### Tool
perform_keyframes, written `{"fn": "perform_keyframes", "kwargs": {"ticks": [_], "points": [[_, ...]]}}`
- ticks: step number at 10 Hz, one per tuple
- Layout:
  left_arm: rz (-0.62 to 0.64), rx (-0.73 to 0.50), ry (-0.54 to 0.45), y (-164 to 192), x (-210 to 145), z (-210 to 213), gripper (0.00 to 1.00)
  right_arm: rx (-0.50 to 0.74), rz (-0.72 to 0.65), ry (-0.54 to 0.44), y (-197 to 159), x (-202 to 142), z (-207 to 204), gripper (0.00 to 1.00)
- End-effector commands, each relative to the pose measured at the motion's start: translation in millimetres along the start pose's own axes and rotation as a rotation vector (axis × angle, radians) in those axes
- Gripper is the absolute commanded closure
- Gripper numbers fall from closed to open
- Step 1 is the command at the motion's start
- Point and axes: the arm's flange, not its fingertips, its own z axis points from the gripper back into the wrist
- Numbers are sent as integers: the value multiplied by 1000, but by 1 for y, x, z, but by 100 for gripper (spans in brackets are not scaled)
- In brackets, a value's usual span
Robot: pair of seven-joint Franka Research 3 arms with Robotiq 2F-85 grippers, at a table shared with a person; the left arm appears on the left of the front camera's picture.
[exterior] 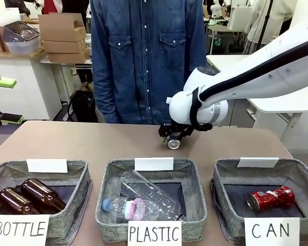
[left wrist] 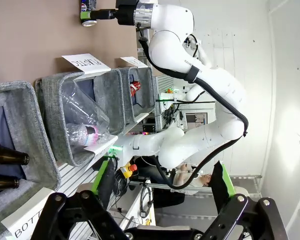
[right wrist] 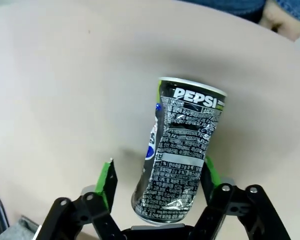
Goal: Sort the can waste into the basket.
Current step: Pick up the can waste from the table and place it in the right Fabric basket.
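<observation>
A: How far was the sorting?

B: Half done. The CAN basket [exterior: 227,180], well apart from the right gripper [exterior: 173,139], already held the red can [exterior: 270,198].

A: And the dark can [right wrist: 182,150]?

B: On the desk [exterior: 82,143], between the right jaws, which stood apart. The left gripper [left wrist: 155,207] was spread too, empty.

The dented black can [right wrist: 182,150] lies between the hand's [right wrist: 157,187] open fingers.
</observation>
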Motion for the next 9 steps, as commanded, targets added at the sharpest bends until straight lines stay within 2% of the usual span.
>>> {"fn": "perform_keyframes", "kwargs": {"ticks": [1, 2, 3, 6, 7, 9], "points": [[-14, -4, 6, 0, -2, 1, 0, -58, -26, 6, 8, 5, -4, 100], [-14, -4, 6, 0, -2, 1, 0, -65, -32, 12, 7, 4, -6, 64], [-14, -4, 6, 0, -2, 1, 0, -62, -39, 16, 6, 4, -7, 100], [-14, -4, 6, 0, -2, 1, 0, -56, -47, 16, 4, 3, -7, 100], [-14, -4, 6, 0, -2, 1, 0, -50, -53, 10, 3, 3, -6, 76], [-14, -4, 6, 0, -2, 1, 0, -27, -28, 20, 1, 0, -3, 76]]}}
